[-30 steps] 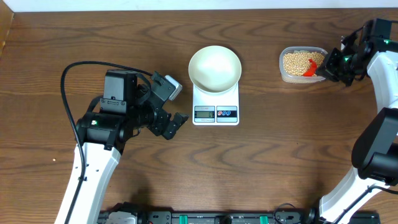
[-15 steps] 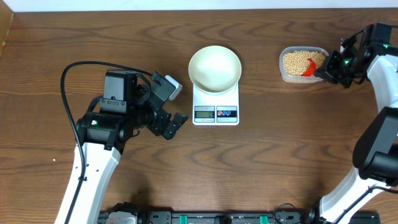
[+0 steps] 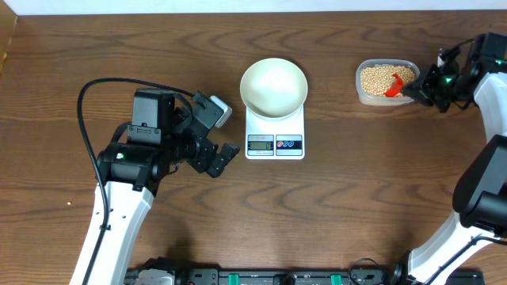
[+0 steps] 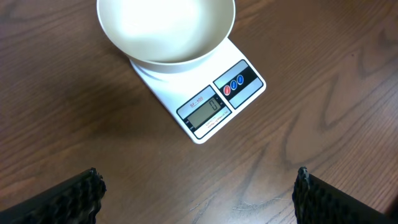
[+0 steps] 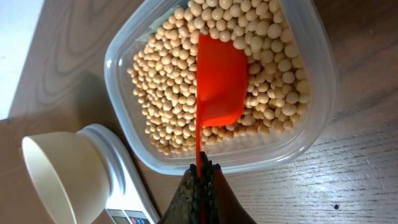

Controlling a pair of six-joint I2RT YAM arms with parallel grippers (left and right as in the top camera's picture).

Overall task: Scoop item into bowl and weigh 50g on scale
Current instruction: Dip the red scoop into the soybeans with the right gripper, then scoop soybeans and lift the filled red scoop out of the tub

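The right arm (image 3: 485,75) swung a little toward the right edge of the table (image 3: 356,198), its wrist sliding further toward the margin of the overhead view. The right gripper (image 3: 415,89), jaws clamped on the red scoop (image 3: 394,85), first nudged toward the beans (image 3: 375,77), then drew back, shifting the scoop slightly inside the clear container (image 3: 386,100)

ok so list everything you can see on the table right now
table: one, brown wood, under everything
scale: one, white, table centre
bowl: one, white, on the scale, empty
container: one, clear plastic, right of the scale
soybeans: many, tan-yellow, in the container
scoop: one, red-orange, head in the soybeans
left gripper: one, black, open, left of the scale, holding nothing
right gripper: one, black, shut on the scoop handle
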